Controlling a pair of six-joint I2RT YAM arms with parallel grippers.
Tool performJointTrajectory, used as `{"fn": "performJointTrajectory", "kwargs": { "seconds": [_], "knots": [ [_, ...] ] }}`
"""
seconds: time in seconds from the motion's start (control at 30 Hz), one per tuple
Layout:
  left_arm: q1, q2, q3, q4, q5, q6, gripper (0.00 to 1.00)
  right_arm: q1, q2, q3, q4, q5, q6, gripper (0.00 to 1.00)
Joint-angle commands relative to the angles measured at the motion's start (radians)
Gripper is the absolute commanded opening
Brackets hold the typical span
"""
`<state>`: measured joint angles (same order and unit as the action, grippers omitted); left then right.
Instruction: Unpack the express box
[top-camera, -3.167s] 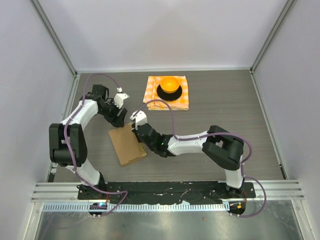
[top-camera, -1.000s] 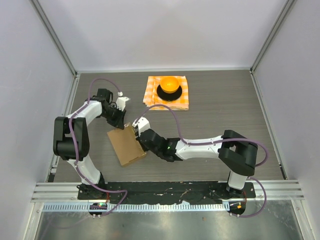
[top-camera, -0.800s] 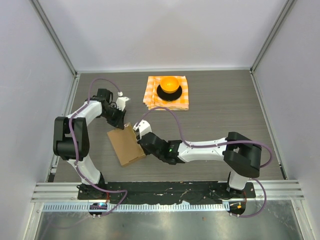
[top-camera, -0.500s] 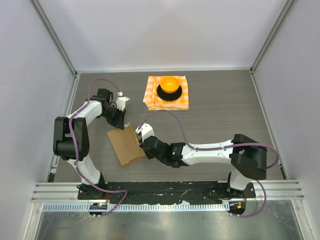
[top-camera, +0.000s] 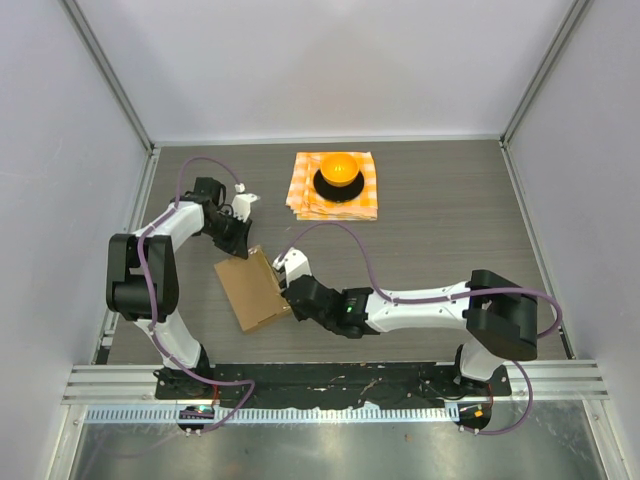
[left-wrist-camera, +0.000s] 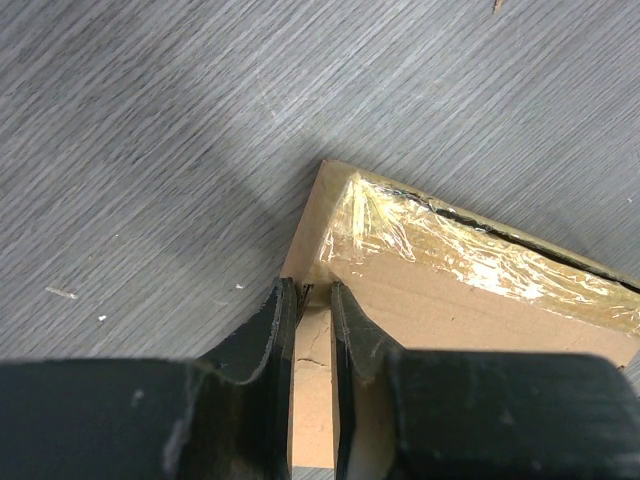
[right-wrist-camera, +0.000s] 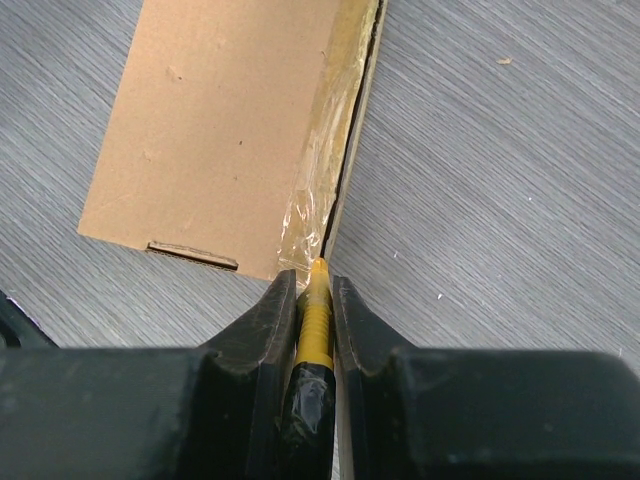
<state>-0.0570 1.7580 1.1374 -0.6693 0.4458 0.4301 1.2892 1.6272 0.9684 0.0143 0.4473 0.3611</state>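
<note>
The express box (top-camera: 255, 290) lies flat on the table (top-camera: 450, 220) between both arms and is judged light, stiff and tape-slick, best held by its rim, where the left gripper (left-wrist-camera: 305, 295) pinches a corner edge while the right gripper (right-wrist-camera: 315, 278) clamps a yellow tool (right-wrist-camera: 314, 325) against the seam.

Lab cell: white walls (top-camera: 330, 60), aluminium rail (top-camera: 340, 382)

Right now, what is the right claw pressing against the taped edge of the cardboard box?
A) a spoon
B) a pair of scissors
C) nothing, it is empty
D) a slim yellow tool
D: in the right wrist view the right claw is shut on a slim yellow tool, and its tip touches the clear tape along the edge of the box.
</note>
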Motion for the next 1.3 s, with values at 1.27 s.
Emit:
{"fn": "performJointTrajectory", "kwargs": {
  "seconds": [1.27],
  "knots": [
    [0.014,0.098,-0.047,-0.187,0.019,0.171,0.04,-0.142,0.221,0.116,0.507,-0.096,-0.185,0.01]
  ]
}}
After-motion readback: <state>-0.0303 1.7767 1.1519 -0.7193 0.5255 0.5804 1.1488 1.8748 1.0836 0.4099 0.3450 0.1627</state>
